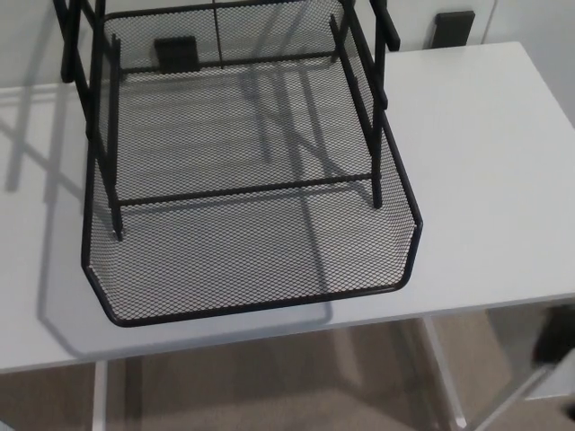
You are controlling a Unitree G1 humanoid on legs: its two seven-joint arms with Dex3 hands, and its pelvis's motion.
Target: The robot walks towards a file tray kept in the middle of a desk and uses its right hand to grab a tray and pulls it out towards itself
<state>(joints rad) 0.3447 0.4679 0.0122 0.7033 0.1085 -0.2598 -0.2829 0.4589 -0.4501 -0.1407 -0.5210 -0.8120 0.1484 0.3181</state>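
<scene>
Head view, looking down on a white counter (485,171). A black wire-mesh tray (243,242) lies near the middle of the counter, drawn forward so that its front rim sits close to the counter's near edge. The tray's front corners are cut at an angle, and its mesh floor is empty. It remains seated in a black file rack (90,108), whose upright posts rise at the left and right sides of the tray and run out of the top of the picture. A thin black crossbar (243,190) spans the tray from one front post to the other, dividing the drawn-out front part from the part under the rack. The rack's posts and bars cast grey shadows over the mesh and onto the counter to the left.

At the far right edge, below the counter's near edge, a small dark shape (559,337) shows; it may be part of the right hand, but too little is visible to tell whether its fingers are apart or together. It is well apart from the tray and touches nothing that can be seen. The left hand does not appear.

Two dark blocks (452,27) stand against the pale wall behind the counter, one seen through the mesh. Brown floor (269,377) and white counter legs (445,377) show below the near edge.
</scene>
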